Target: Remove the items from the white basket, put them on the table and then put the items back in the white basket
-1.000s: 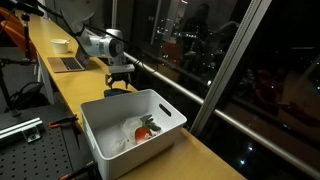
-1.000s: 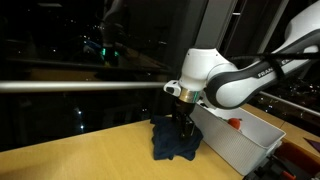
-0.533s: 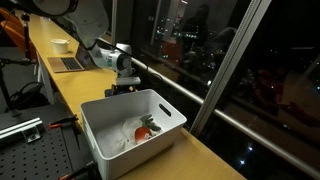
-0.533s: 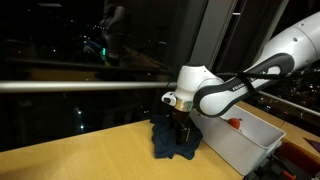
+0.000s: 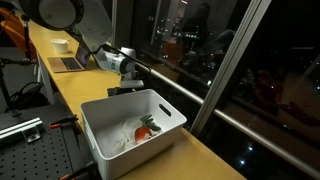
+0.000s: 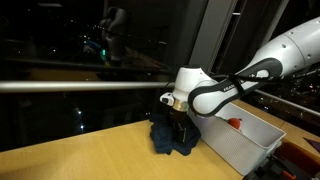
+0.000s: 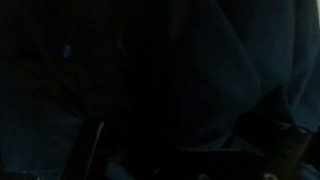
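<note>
A white basket (image 5: pixel 100 140) stands on the wooden table and shows in both exterior views (image 6: pixel 235 150). It holds a white cloth (image 5: pixel 125 140) and a red item (image 5: pixel 145 131), which also shows over the rim (image 6: pixel 236 123). A dark blue cloth (image 6: pixel 168 140) lies heaped on the table beside the basket, by the window. My gripper (image 6: pixel 180 125) points down and is pressed into this cloth (image 5: pixel 118 91). The wrist view is dark and filled with blue fabric (image 7: pixel 200 60). The fingers (image 7: pixel 190 150) show faintly, apart at the lower left and right.
A laptop (image 5: pixel 68 63) and a white bowl (image 5: pixel 60 45) sit further along the table. A window with a metal rail (image 6: pixel 70 86) runs along the table's far edge. A perforated metal plate (image 5: pixel 25 150) lies beside the table.
My gripper has come down and slightly towards the basket, sinking into the blue cloth. The cloth and basket have stayed in place.
</note>
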Controlling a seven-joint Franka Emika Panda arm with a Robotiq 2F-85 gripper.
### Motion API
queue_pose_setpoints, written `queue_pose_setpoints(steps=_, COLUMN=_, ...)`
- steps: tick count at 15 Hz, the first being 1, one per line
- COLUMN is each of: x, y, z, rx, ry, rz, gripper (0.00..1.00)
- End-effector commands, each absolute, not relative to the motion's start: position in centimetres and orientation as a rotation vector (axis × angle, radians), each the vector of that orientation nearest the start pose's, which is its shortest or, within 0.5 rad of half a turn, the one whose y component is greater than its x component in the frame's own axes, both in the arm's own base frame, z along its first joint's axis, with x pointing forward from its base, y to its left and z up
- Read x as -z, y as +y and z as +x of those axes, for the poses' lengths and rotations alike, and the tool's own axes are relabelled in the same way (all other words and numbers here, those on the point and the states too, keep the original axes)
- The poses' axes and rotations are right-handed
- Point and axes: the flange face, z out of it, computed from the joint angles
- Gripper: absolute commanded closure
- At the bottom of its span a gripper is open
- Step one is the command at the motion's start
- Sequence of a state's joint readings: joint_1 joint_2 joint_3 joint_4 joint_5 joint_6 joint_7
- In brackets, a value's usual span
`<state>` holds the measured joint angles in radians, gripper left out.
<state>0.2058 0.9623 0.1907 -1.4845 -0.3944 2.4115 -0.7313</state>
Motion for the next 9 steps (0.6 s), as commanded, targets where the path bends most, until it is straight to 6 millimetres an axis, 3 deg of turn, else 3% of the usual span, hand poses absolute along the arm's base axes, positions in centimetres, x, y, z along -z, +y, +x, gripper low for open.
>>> queue_pose_setpoints(steps=1, x=-11.0, y=25.2, z=66.3, rx=-0.035, ry=-2.014, rz=-2.514, gripper=0.51)
queue_pose_setpoints(steps=8, x=-13.8, y=26.1, z=65.5, rx=-0.019, ry=-2.04, rz=-2.53, gripper=1.0)
queue_pose_setpoints(steps=9, x=-14.6, y=26.3, z=65.2, rx=-0.012, ry=-2.048, rz=-2.534, gripper=1.0)
